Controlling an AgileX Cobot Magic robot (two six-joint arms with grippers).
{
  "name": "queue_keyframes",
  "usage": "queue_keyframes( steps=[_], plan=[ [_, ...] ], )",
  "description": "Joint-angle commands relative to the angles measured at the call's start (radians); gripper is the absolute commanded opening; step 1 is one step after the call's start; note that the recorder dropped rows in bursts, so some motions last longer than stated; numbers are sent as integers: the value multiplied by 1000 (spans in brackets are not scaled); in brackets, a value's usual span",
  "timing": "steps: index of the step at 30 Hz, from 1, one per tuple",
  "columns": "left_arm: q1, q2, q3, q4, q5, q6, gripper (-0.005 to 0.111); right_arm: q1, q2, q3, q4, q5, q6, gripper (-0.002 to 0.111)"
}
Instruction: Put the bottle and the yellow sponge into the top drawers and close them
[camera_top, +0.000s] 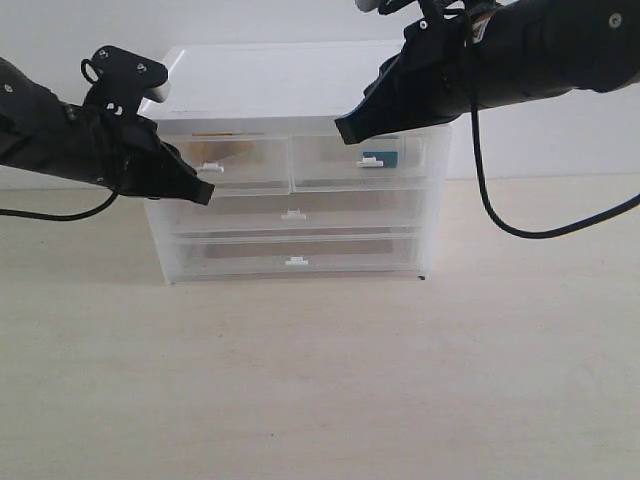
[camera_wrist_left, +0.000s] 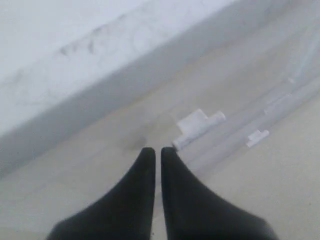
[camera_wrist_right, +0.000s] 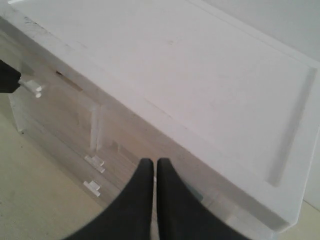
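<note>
Bottle (camera_top: 381, 157) sits inside the cabinet (camera_top: 290, 70), showing as a teal patch behind the clear front of the right top drawer (camera_top: 410, 166), just beside that drawer's white tab handle (camera_top: 370, 162). Yellow sponge (camera_top: 240, 150) shows only as a dull orange-brown blur through the left top drawer (camera_top: 255, 172) of the same cabinet. The right top drawer sits flush with the cabinet's front, shut, while the left one still sticks out a little, above the two full-width drawers (camera_top: 330, 208).

Left gripper (camera_top: 205, 192) has its fingers pressed together with nothing between them. Its tip is at the cabinet's front left, by the lower edge of the left top drawer; whether it touches the plastic cannot be told. Right gripper (camera_top: 345, 130) is likewise pinched closed and empty, its tip in front of the cabinet's upper rim, above the right top drawer. Cabinet and both arms are over a pale table (camera_top: 320, 380).
</note>
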Motion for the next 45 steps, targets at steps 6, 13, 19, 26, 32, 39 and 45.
queue_keyframes(
  steps=[6, 13, 19, 26, 32, 39, 45],
  plan=[
    [-2, 75, -61, -6, -59, 3, 4, -3, -2, 3, 1, -5, -3, 0],
    [4, -67, -61, 88, 240, -47, 4, -5, -2, -15, -77, 162, -5, 0],
    [21, -257, -61, 461, 456, -400, 4, -29, -5, -161, -289, 620, 120, 0],
    [97, -374, -59, 533, 685, -488, 4, -194, -35, -173, -310, 807, 219, 0],
    [185, -496, -39, 537, 744, -514, 4, -381, -165, -109, -312, 771, 280, 0],
    [208, -710, 130, 540, 530, -551, 4, -462, -422, 97, -312, 498, 358, 0],
    [208, -914, 332, 540, 314, -609, 4, -453, -673, 308, -309, 270, 426, 0]
  ],
)
